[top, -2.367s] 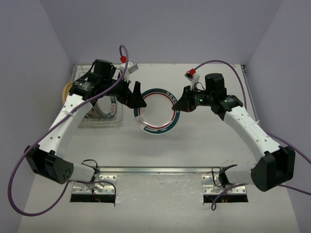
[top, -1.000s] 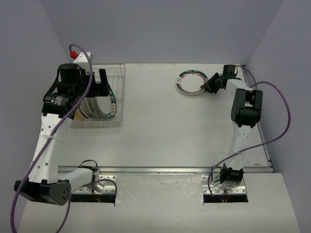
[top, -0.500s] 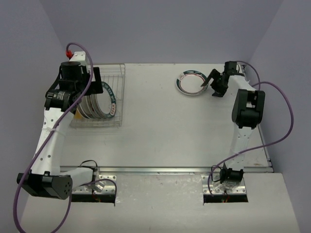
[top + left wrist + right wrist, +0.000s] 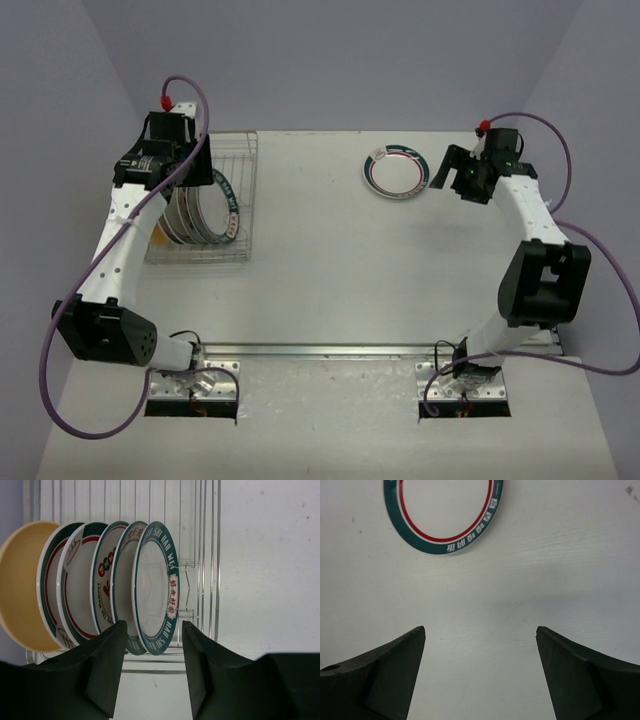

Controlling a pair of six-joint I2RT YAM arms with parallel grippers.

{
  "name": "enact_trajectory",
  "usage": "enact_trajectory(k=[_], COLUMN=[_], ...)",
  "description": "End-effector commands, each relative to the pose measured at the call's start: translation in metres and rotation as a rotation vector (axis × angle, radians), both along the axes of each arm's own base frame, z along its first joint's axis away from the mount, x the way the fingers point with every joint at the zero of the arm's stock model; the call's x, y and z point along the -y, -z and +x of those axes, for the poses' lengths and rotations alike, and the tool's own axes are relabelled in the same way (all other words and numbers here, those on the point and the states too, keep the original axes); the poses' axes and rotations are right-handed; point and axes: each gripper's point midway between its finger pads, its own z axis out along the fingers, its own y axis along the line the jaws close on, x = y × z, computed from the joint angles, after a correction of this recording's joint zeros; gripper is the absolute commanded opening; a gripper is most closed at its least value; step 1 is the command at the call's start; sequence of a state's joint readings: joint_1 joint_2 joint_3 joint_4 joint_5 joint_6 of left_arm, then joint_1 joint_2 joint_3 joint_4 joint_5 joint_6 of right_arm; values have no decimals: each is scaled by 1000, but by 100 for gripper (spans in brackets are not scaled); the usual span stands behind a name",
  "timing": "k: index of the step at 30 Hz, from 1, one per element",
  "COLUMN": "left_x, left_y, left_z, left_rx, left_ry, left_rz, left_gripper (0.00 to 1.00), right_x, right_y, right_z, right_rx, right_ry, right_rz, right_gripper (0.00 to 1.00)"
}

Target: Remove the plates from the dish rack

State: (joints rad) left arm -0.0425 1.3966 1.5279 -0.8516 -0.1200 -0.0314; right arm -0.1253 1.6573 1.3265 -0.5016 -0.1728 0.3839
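**One plate out on the table, six standing in the rack**

The table [image 4: 330, 290] is a white painted board with faint grain and a few dark specks. Pale lavender walls close it in at 9, 12 and 3 o'clock. A metal rail [image 4: 330, 350] runs along its 6 o'clock edge, by the arm bases.

The dish rack [image 4: 245, 200] sits at about 10 o'clock on the table. Six plates stand upright in its slots, side by side. The orange-tan plate [image 4: 20, 585] is at one end and a teal-rimmed plate [image 4: 155, 587] at the other.

The left gripper [image 4: 153, 630] hangs over the rack's 12 o'clock end. Its jaws are parted and grip nothing, and in the wrist view they frame the lower rims of the nearest plates.

A teal-and-red-ringed plate [image 4: 397, 172] lies flat on the table at about 1 o'clock. The right gripper [image 4: 480, 630] is just beside it at its 3 o'clock, jaws spread wide and empty over bare board.
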Motion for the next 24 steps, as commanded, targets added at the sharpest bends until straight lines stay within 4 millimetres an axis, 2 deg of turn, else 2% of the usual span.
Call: enact_trajectory(k=[1,4,12,24], left_x=[4,0,-16,-25], left_y=[-4,7,25,57], left_z=[14,18,24,28], left_rx=[7,-23,-71,-159], left_ry=[15,-1,-79,-108], left_rz=[-30,-15,48,91], left_gripper=[42,42,43,42], right_x=[-8,-10,-18,-23], right_y=[-24,-37,-51,-49], right_z=[-30,-50,-73,-82], right_rx=[97,143,189,194], right_ry=[-67,-71,-89,-95], right_rz=[-44,-62,-56,-35], right_gripper=[92,92,93,93])
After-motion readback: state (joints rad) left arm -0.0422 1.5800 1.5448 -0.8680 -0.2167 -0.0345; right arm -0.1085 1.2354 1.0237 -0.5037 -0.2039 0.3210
